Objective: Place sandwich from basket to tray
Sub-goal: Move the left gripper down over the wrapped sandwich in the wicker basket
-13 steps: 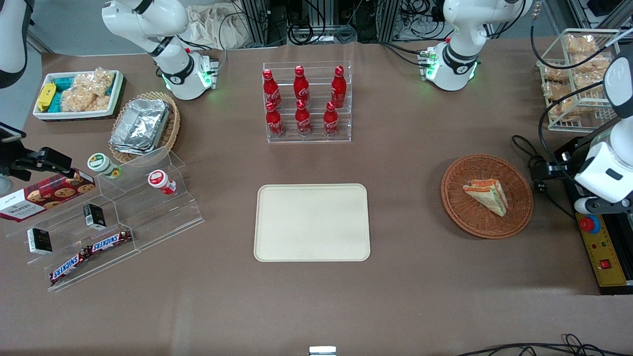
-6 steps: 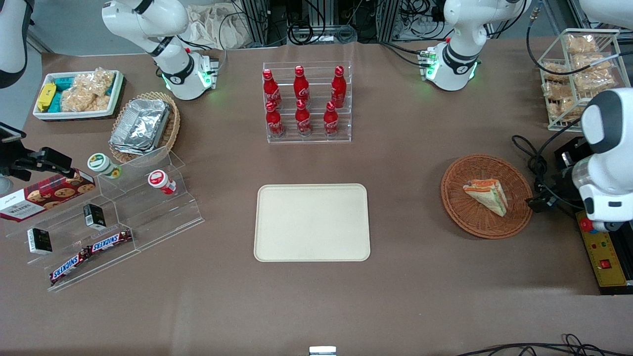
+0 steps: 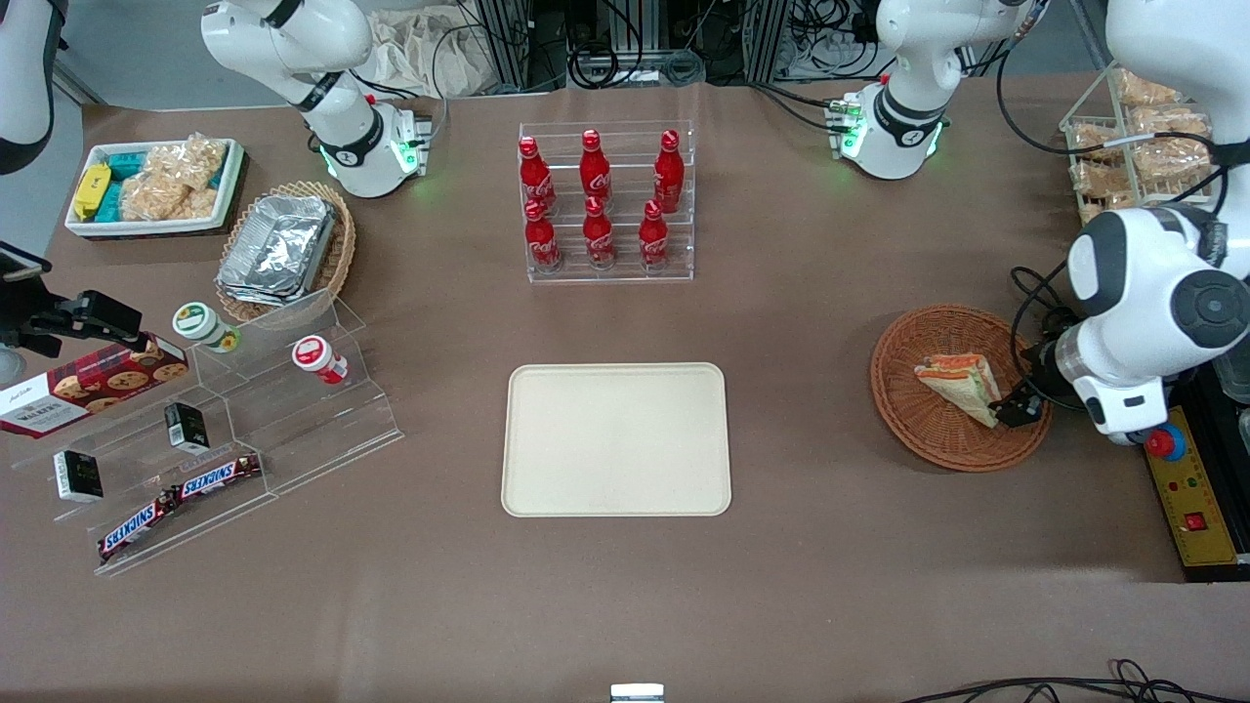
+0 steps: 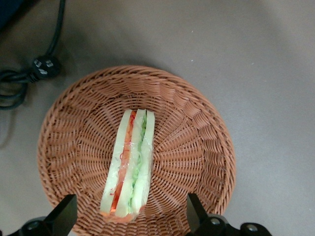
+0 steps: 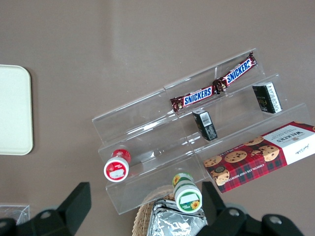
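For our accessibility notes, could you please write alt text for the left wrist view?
The open gripper hangs above a wedge sandwich lying in a round reddish-brown wicker basket, one finger showing on each side of it. The basket rests on a brown table, with a black cable nearby.

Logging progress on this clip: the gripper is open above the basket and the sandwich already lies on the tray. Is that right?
Not quite. The sandwich lies in the basket, not on the tray, which holds nothing. The left wrist view shows it between the spread fingers; the front view confirms it. The gripper is indeed open above the basket.
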Robot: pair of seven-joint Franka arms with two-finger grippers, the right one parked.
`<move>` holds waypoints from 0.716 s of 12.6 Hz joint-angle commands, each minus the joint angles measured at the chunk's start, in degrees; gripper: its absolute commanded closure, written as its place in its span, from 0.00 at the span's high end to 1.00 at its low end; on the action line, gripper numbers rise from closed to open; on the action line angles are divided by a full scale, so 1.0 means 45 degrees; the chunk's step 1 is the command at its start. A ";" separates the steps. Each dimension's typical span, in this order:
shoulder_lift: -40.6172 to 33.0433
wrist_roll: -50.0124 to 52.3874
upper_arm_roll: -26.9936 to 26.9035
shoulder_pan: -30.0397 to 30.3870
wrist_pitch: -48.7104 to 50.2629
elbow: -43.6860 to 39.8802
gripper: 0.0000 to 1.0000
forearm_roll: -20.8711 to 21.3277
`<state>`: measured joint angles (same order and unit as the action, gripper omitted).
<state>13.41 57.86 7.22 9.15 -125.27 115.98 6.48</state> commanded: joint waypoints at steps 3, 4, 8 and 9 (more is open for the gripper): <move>-0.0557 0.0364 0.0016 0.0057 -0.1869 0.2135 1.00 -0.0033; -0.0576 0.0364 -0.0003 0.0057 -0.1889 0.2234 1.00 -0.0033; -0.0557 0.0423 -0.0003 0.0077 -0.2122 0.2643 1.00 -0.0053; -0.0518 0.0423 -0.0003 0.0154 -0.2433 0.2781 1.00 -0.0053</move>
<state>13.00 58.92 7.13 9.32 -133.53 125.32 6.47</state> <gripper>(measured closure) 0.000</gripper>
